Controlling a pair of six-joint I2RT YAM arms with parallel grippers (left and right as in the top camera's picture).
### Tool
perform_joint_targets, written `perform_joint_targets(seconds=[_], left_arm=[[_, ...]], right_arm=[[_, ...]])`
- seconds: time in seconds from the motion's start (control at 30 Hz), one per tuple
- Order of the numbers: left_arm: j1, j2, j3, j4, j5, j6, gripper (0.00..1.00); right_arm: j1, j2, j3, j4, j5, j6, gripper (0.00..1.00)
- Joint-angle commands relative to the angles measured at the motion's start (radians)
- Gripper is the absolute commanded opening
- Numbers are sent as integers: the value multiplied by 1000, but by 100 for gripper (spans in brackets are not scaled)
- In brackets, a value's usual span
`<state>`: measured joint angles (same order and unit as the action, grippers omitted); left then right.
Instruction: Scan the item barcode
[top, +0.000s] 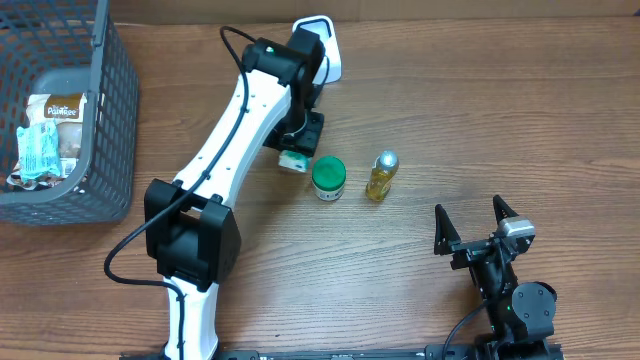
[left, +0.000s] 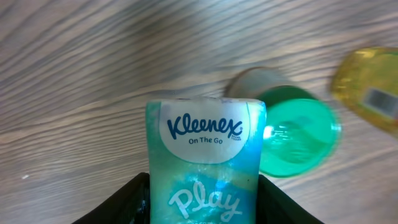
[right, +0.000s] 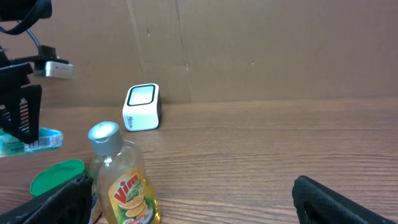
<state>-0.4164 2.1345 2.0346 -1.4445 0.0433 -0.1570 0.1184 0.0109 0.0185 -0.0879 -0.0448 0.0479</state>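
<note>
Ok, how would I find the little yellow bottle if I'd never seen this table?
Look near the middle of the wooden table, just right of the white arm. A green-lidded jar stands there, with the bottle beside it. Only the bottle is clear yellow with a silver cap.

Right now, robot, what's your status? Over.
Left jaws shut on Kleenex pack. Right jaws open, empty. Green-lid jar and Vim bottle close beside pack.
</note>
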Motion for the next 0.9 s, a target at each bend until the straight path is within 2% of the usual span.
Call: perform_joint_targets(seconds=[0.0,0.4,0.87], left_arm=[[6,6,-37,3,-51,-5,51],[4,6,-220,102,-53,-42,52],[-23,6,-220,171,90,-45,49]], right_arm=[[-3,-8,-11,6,5,-8,100],[-3,-8,-11,6,5,-8,100],[-3,-8,-11,6,5,-8,100]])
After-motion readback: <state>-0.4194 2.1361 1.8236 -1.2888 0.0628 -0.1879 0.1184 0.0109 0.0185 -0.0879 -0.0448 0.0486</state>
